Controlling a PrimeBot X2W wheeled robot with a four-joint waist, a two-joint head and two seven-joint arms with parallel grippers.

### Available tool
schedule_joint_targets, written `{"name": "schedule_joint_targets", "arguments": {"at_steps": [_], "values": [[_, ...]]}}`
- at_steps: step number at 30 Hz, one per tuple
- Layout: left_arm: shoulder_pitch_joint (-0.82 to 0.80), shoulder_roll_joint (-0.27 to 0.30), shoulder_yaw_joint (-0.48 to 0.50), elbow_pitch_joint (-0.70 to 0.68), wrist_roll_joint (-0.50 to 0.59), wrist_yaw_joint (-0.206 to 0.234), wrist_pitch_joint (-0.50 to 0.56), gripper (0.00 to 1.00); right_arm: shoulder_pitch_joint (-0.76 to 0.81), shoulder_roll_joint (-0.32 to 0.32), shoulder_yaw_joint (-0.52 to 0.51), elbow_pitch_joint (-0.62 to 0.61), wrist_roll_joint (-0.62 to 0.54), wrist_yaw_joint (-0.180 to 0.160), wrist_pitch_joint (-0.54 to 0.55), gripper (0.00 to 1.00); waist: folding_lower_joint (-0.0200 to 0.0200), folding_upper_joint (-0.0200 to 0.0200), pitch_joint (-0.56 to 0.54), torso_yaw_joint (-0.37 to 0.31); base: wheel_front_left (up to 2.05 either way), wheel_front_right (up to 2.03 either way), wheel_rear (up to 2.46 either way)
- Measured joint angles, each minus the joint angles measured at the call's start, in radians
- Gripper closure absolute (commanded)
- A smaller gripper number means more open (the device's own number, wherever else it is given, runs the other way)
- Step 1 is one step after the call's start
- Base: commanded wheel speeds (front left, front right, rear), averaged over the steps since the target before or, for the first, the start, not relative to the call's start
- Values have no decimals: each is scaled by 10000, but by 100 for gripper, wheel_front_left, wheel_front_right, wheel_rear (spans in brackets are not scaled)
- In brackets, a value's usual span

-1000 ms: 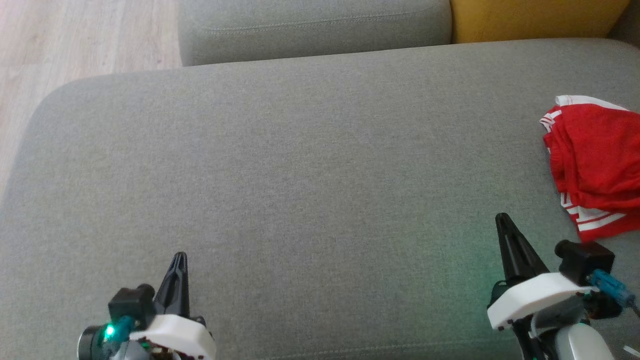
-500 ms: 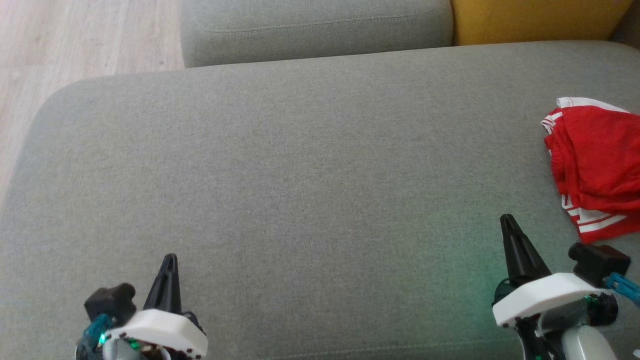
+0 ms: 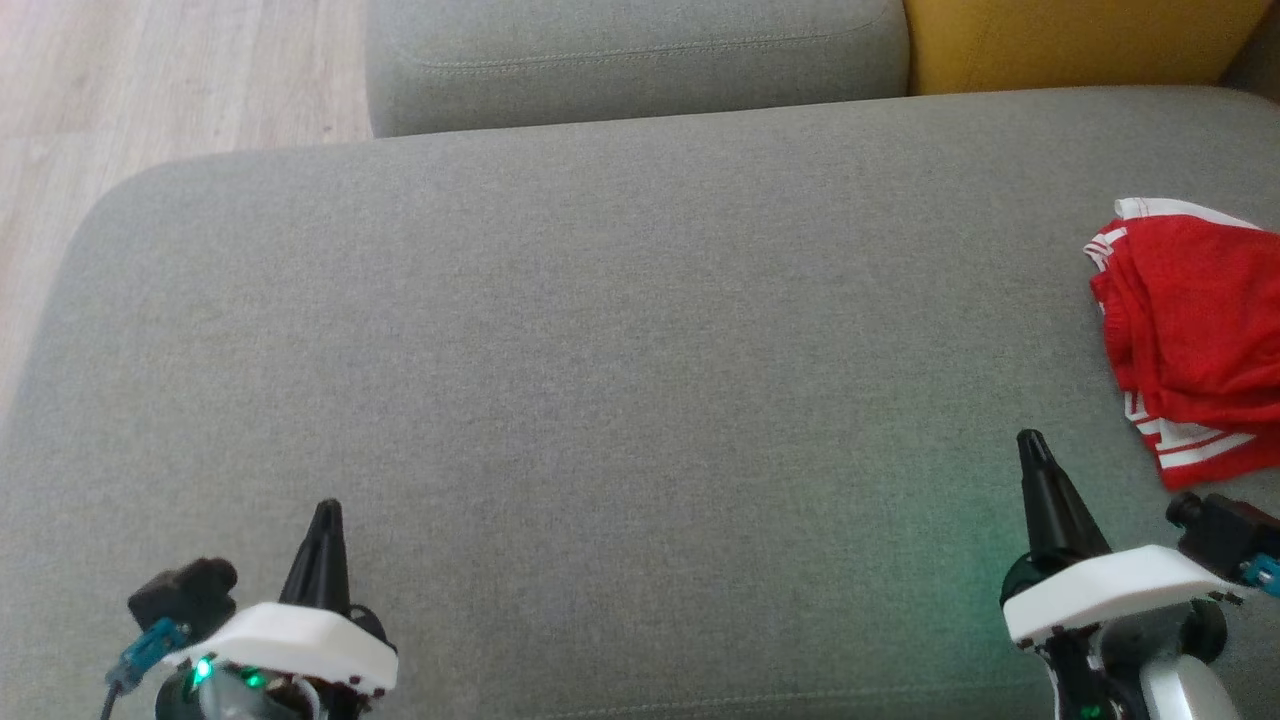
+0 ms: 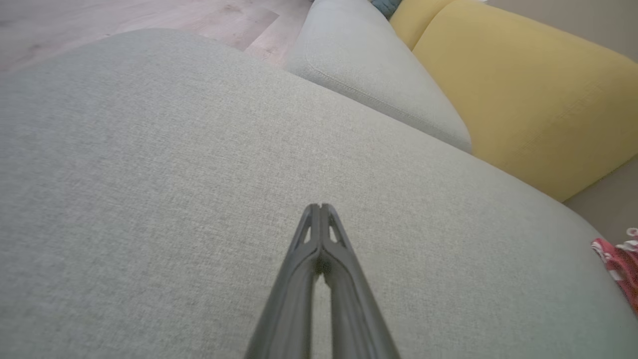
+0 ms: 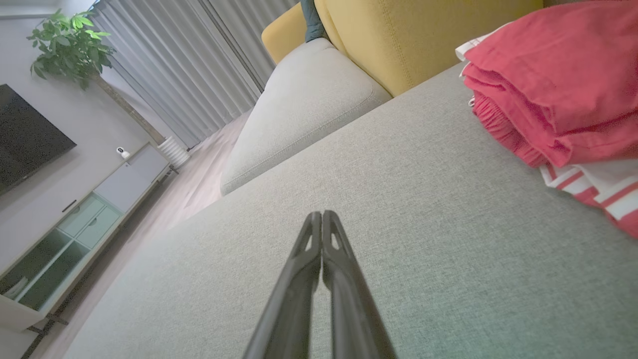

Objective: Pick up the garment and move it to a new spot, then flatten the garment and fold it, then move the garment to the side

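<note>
- The left gripper is pointing across the near left part of the grey seat cushion, with its fingers pressed together and grasping nothing.
- The right gripper is pointing across the near right part of the same cushion, likewise clenched and empty.
- The red garment, white-striped at its hem, is lying folded at the cushion's right edge, near the right gripper but apart from it.
- A yellow cushion is sitting behind the seat.

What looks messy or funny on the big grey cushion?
Just the red garment: it sits bunched in uneven folds on the right side of the grey cushion, with its white-striped hem poking out underneath. Nothing looks spilled or broken.
</note>
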Motion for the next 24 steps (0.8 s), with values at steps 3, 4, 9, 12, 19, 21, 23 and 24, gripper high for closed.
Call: {"name": "schedule_joint_targets", "arguments": {"at_steps": [3, 4, 9, 12, 19, 21, 23, 24], "values": [[-74, -12, 38, -4, -353, -82, 73, 100, -21, 0, -12, 40, 370, 0, 2, 100, 0, 0, -10, 8, 0, 0, 0], [-73, -17, 46, -2, -468, -84, 121, 100, -33, -2, -21, 46, 485, 0, 2, 100, 0, 0, -13, 11, 0, 0, 0], [-74, -40, 111, -2, -1058, -194, 244, 100, -81, -4, -61, 113, 1076, 0, 33, 100, 0, 0, -29, 25, 0, 0, 0], [-87, -58, 209, 0, -1404, -255, 345, 100, -181, -6, -82, 173, 1427, 0, 35, 100, 0, 0, -38, 34, 0, 0, 0], [-160, -86, 368, 0, -2238, -355, 554, 100, -201, -8, -140, 226, 2266, 0, 48, 100, 0, 0, -61, 53, 0, 0, 0], [-216, -96, 397, 0, -2466, -422, 608, 100, -201, -10, -165, 261, 2491, 0, 75, 100, 0, 0, -68, 59, 0, 0, 0], [-258, -98, 412, 0, -2581, -424, 642, 100, -201, -10, -174, 272, 2608, 0, 75, 100, 0, 0, -71, 62, 0, 0, 0], [-279, -105, 426, 0, -2696, -431, 652, 100, -202, -10, -186, 278, 2738, 0, 75, 100, 0, 0, -74, 65, 0, 0, 0]]}}
